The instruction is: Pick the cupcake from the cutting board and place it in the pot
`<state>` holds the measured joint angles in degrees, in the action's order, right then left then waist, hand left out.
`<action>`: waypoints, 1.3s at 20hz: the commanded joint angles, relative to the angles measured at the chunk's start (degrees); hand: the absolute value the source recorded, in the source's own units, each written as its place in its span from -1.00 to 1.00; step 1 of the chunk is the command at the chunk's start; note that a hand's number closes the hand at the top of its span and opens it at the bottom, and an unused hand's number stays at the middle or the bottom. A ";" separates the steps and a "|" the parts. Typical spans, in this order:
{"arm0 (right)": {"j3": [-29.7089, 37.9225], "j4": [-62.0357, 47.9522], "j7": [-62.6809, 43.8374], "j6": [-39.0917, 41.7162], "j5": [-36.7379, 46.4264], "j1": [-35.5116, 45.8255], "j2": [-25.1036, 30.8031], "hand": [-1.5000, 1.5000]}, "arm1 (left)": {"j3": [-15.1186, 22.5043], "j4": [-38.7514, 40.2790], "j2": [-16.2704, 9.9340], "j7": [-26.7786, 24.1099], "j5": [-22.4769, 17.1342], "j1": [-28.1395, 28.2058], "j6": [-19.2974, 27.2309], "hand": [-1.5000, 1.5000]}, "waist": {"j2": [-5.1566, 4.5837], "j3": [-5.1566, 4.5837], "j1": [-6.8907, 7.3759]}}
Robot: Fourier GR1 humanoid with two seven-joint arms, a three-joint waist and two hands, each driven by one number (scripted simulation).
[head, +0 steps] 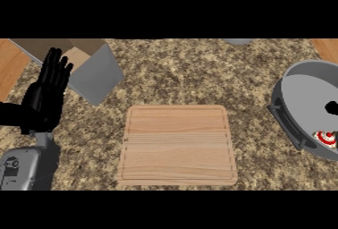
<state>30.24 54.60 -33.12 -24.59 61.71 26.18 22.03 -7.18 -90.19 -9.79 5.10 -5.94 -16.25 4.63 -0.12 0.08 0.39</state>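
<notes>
My left hand (46, 91) stands flat, its fingers straight, pressed together and pointing up. Just right of it lies one rectangular wooden cutting board (177, 144), grained, with a groove along its rim, on the speckled granite counter (191, 71). Far to the right sits one round grey metal pot (305, 109); the single red-and-white cupcake (326, 137) lies inside it. One open cardboard box (82, 62) stands beside my fingertips.
</notes>
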 commanded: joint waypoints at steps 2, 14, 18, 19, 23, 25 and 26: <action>0.49 -9.02 11.08 -1.81 -6.71 3.00 1.49 -1.00 | -1.44 5.09 -0.99 -4.29 -0.54 -1.29 -2.17 0.00 | -0.17 -0.02 0.02; 9.62 5.11 21.95 -10.89 -25.83 1.07 -1.36 -1.00 | -1.99 3.78 -1.03 -1.85 -0.58 -0.62 -1.11 0.00 | 0.31 -0.07 -1.55; 12.19 8.01 27.47 -12.55 -32.93 -2.12 -2.01 -1.00 | -0.22 3.33 0.14 -2.81 0.95 0.23 -0.69 0.00 | 0.18 -0.04 -1.00; 12.40 9.43 27.32 -13.55 -33.84 -1.95 -2.68 -1.00 | -1.23 0.94 -0.47 -2.07 -0.96 1.82 -1.89 0.00 | 0.24 -0.05 -0.67; 14.20 16.74 29.67 -11.01 -39.27 -8.47 -1.69 -1.00 | 0.00 -0.57 0.92 -1.65 0.36 2.52 -0.23 0.00 | 0.27 -0.07 -0.71; 15.28 22.86 30.09 -10.37 -41.89 -12.70 -4.07 -1.00 | -2.72 4.27 -1.36 -3.27 -0.90 -0.42 -1.80 0.00 | 0.31 -0.11 -1.29; 18.12 17.53 38.45 -10.17 -46.84 -14.14 -3.58 -1.00 | -0.79 5.40 0.38 -2.46 1.31 -2.37 0.56 0.00 | 0.15 -0.03 -1.17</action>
<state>44.91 69.71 -1.50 -35.92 22.30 17.28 19.14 -8.14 -87.06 -9.65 3.13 -5.54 -16.96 4.50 0.11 0.00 -0.64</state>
